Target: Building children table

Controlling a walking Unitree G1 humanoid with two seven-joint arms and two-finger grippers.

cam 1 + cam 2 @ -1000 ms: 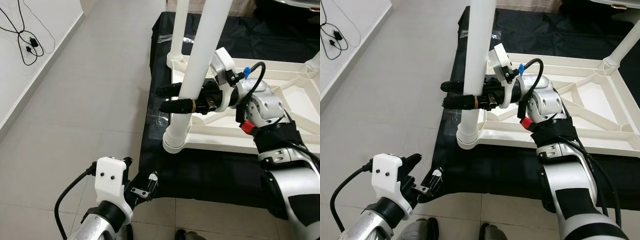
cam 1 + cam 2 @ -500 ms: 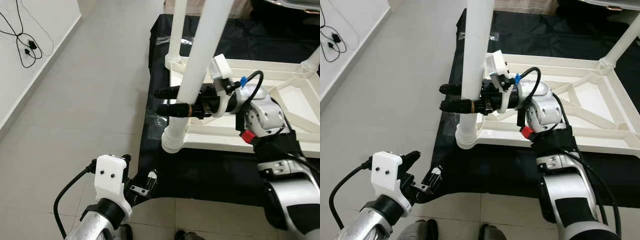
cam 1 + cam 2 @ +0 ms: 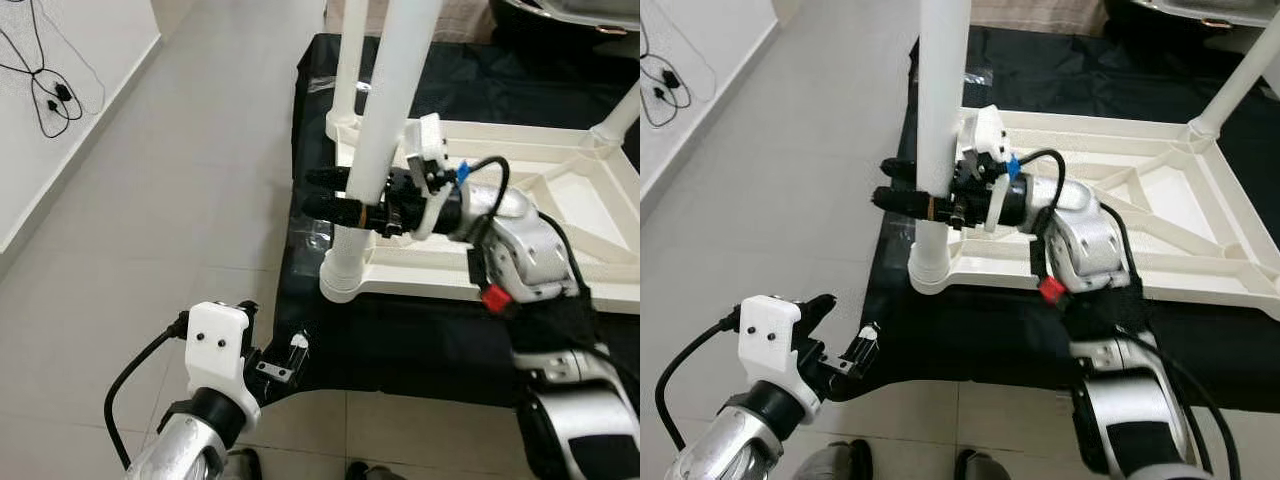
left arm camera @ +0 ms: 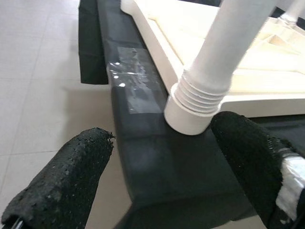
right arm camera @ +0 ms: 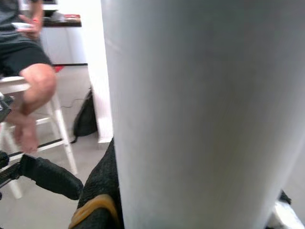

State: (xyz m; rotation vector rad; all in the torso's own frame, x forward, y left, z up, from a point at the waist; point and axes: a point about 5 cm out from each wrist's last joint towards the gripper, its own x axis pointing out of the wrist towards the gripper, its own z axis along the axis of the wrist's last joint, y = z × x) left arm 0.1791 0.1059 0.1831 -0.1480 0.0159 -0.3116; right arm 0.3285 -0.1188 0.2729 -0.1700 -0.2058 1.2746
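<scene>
White table leg (image 3: 385,120), top cut off, clamped by the right pincer (image 3: 335,195); left pincer (image 4: 157,176) wide apart

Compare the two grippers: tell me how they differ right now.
The right gripper is raised, its fingers closed around the white table leg; the left gripper sits low by the table's edge, open and holding nothing. Both have black fingers.

Table leg (image 3: 385,120) top cut off, person (image 5: 26,52) cropped at edge
</scene>
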